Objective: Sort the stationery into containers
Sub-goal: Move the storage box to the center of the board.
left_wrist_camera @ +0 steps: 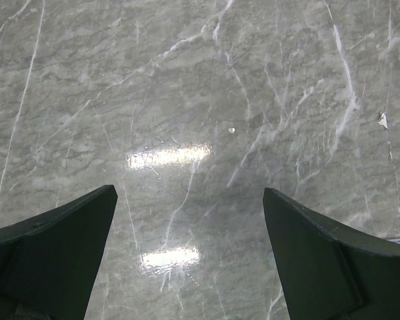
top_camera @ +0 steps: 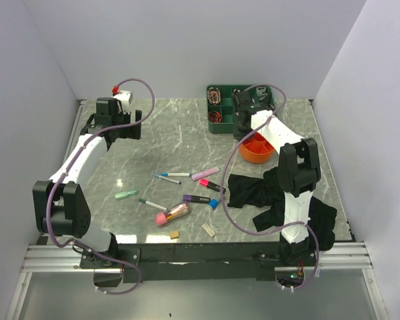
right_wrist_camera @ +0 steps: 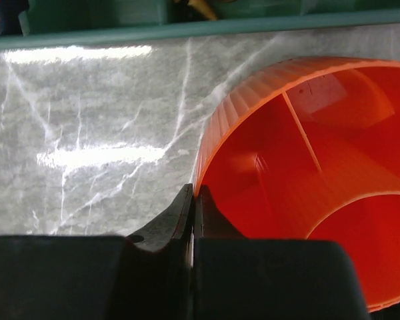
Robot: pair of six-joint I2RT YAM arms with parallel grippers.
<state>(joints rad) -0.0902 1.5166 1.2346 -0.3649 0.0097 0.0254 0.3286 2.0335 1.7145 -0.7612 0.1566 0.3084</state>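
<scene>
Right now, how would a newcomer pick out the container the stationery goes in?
At the marble table's far right, nearer than the green tray, sits the orange organiser. Alone there it is round, bright orange, with dividing walls inside.

Overhead view bright and even, lit from above, shadows soft beneath the arms; pale glare patches lie on the polished marble worktop [top_camera: 187, 133] toward its near edge; left wrist view sharp on the stone, two oblong lamp reflections at centre, the left hand [left_wrist_camera: 190, 193] dark and underexposed; right wrist view soft at close range, the orange organiser [right_wrist_camera: 307, 167] saturated, the right hand [right_wrist_camera: 193, 200] near-black, a broad glare streak on the stone beside it.
</scene>
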